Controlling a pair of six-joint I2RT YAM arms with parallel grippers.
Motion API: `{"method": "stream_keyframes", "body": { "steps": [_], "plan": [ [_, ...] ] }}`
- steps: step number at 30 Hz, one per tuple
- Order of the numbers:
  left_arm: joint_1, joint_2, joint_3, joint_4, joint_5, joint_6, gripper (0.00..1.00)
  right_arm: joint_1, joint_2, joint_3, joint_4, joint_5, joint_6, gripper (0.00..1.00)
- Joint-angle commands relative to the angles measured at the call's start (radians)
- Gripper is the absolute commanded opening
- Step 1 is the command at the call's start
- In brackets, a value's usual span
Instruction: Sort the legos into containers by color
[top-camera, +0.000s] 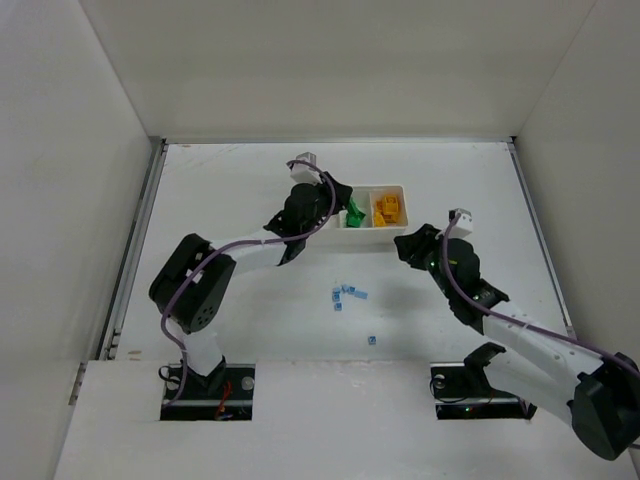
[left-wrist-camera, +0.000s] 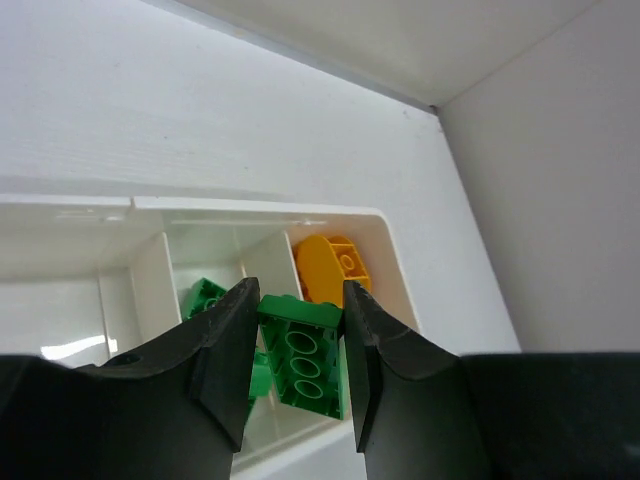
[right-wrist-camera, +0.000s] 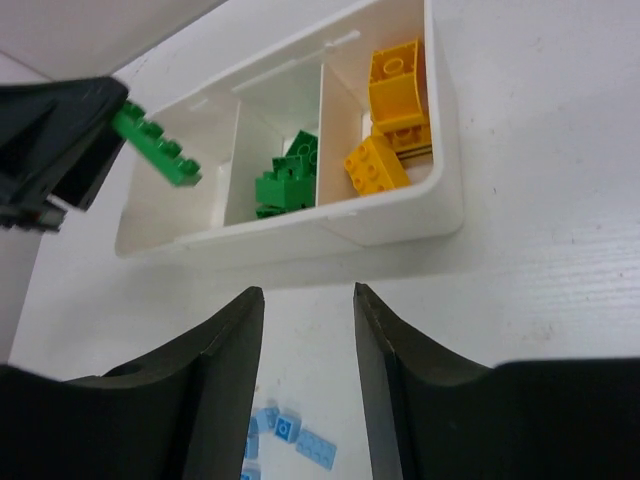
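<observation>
The left tool (left-wrist-camera: 297, 318) is shown clenched on a green brick (left-wrist-camera: 302, 356), a hard, glossy, studded block held tilted above the white tray (right-wrist-camera: 400, 222), whose thin dividers separate an end compartment with no brick seen, a middle one with green bricks (right-wrist-camera: 283, 182) and an end one with yellow-orange bricks (right-wrist-camera: 392, 110). If the brick is released off-centre, it may be deflected by a divider into the wrong compartment or bounced off the smooth plastic onto the surface (top-camera: 250, 320). The right tool (right-wrist-camera: 305, 335) is seen spread and empty near the tray, with the small light-blue bricks (right-wrist-camera: 292, 438) lying on the surface below it.
</observation>
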Motion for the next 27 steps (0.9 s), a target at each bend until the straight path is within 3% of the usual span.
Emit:
{"method": "stream_keyframes", "body": {
  "steps": [1, 6, 12, 17, 20, 24, 27],
  "plan": [
    [0.001, 0.054, 0.098, -0.020, -0.022, 0.093, 0.22, 0.028, -0.060, -0.028, 0.015, 0.030, 0.015, 0.48],
    [-0.011, 0.122, 0.172, -0.055, -0.056, 0.122, 0.24, 0.068, -0.082, -0.050, 0.012, 0.036, 0.013, 0.52],
    [-0.017, 0.151, 0.217, -0.104, -0.097, 0.159, 0.45, 0.119, -0.106, -0.056, -0.008, 0.046, 0.007, 0.60],
    [-0.028, 0.126, 0.200, -0.109, -0.116, 0.185, 0.55, 0.166, -0.097, -0.055, -0.032, 0.046, 0.013, 0.58],
    [-0.034, 0.082, 0.172, -0.112, -0.116, 0.197, 0.54, 0.202, -0.080, -0.049, -0.049, 0.047, 0.013, 0.48],
    [-0.055, -0.038, 0.082, -0.147, -0.106, 0.202, 0.39, 0.267, -0.062, -0.032, -0.139, 0.059, 0.022, 0.26],
    [-0.101, -0.150, -0.025, -0.181, -0.116, 0.206, 0.29, 0.336, -0.070, -0.016, -0.254, 0.082, 0.047, 0.22]
  ]
}}
